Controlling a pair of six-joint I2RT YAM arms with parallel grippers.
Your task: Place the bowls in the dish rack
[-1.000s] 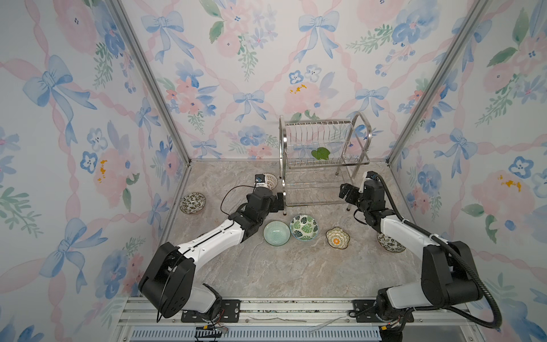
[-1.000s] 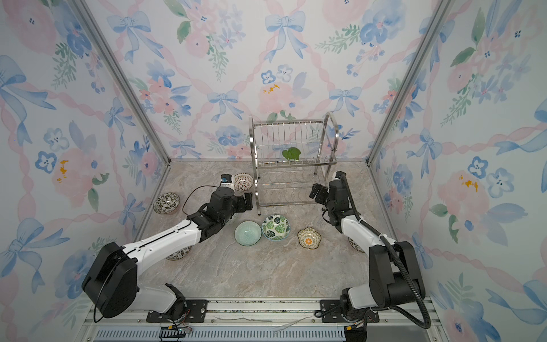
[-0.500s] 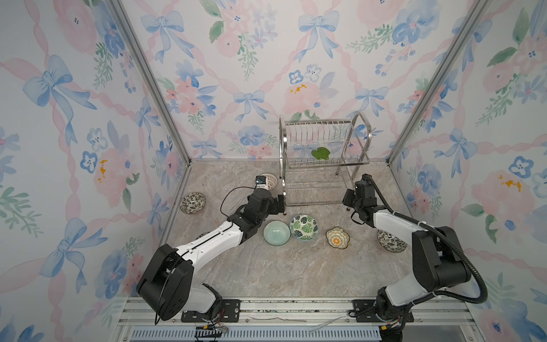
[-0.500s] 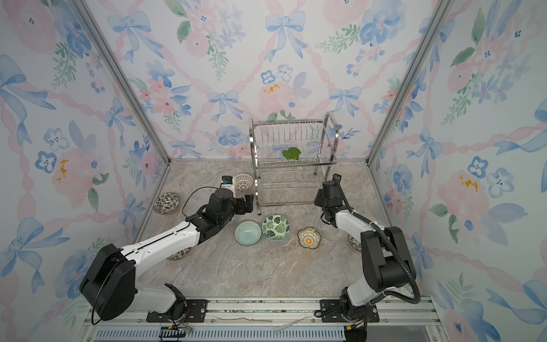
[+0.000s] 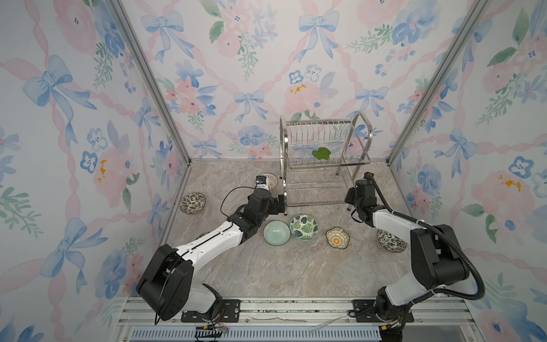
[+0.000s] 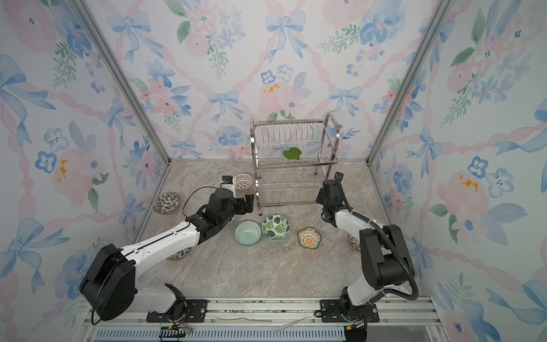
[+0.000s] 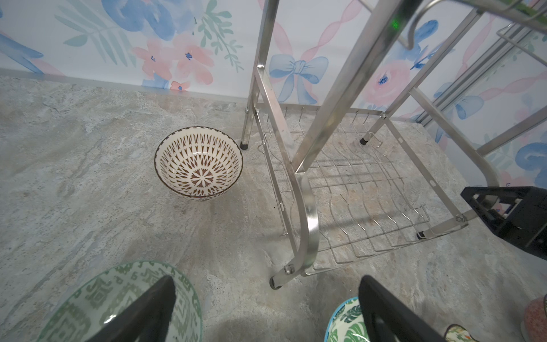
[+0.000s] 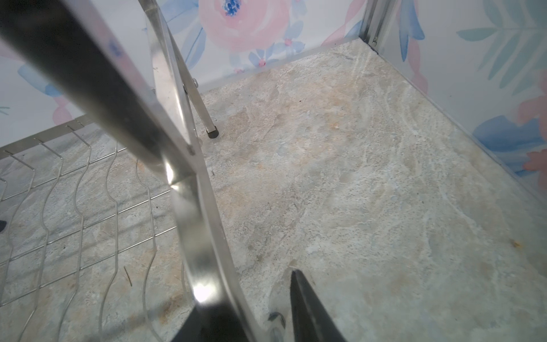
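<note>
1. Left gripper (image 5: 280,204), jaws wide apart, holds nothing, close beside the dish rack (image 5: 283,165) on its left.
2. Right gripper (image 5: 348,199), jaws partly apart, straddles the rack's frame on its right, unclamped.
3. Bowls (image 5: 304,227) sit on the marble table (image 5: 281,272) around the rack; floral walls (image 5: 236,74) enclose it.

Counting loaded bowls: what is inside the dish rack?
A green leaf-shaped item sits on the upper tier of the dish rack; the lower tier holds nothing. Whether it is a bowl cannot be told.
</note>
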